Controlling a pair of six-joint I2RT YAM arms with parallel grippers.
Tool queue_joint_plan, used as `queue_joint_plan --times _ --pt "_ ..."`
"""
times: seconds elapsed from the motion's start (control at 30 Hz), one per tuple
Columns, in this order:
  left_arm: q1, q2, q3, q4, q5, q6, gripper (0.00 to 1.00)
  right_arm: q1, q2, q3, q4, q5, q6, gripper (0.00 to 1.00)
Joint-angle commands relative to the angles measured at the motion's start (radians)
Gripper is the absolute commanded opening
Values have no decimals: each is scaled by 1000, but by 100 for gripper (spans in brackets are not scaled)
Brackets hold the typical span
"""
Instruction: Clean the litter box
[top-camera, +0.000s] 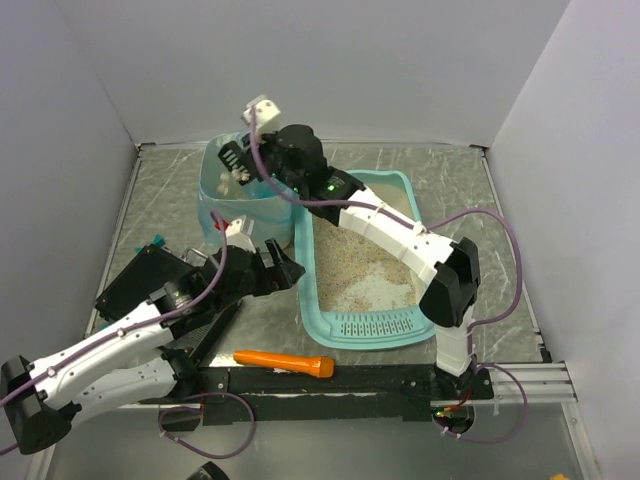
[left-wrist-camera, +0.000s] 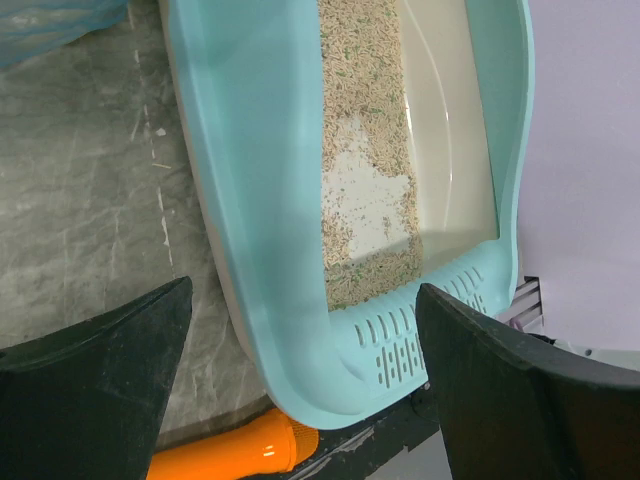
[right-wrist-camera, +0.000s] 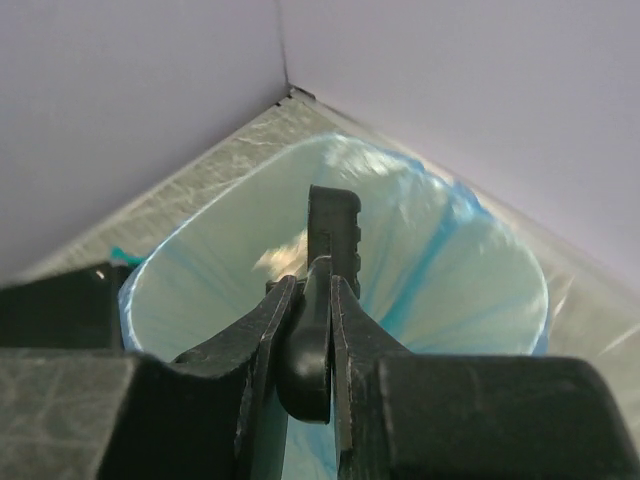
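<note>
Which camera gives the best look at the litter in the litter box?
Left wrist: the litter box fills it, litter unobstructed. In top external the right arm crosses it. Right wrist shows none of it.

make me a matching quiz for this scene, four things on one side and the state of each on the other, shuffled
1 litter box
2 waste bin
3 orange handle
4 black scoop

a lined with a blue bag
b clamped in the right gripper
c holds beige litter
d lying flat, held by nothing

Pairs: 1-c, 2-a, 3-d, 4-b
</note>
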Motion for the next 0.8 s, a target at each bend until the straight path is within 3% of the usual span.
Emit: queue_joint_plan --times 0.0,0.13,0.23,0.53,0.77 --pt "2 53 53 51 35 28 97 34 -6 40 100 -73 -383 0" --pt "8 128 82 65 69 41 97 45 -21 0 166 -59 -473 0" --pt "15 164 124 53 67 49 97 45 -18 31 121 -59 -469 0" --pt "51 165 96 91 101 38 97 42 -199 -29 120 -131 -149 1" --pt "61 103 70 58 55 18 97 8 -341 -86 16 66 92 4"
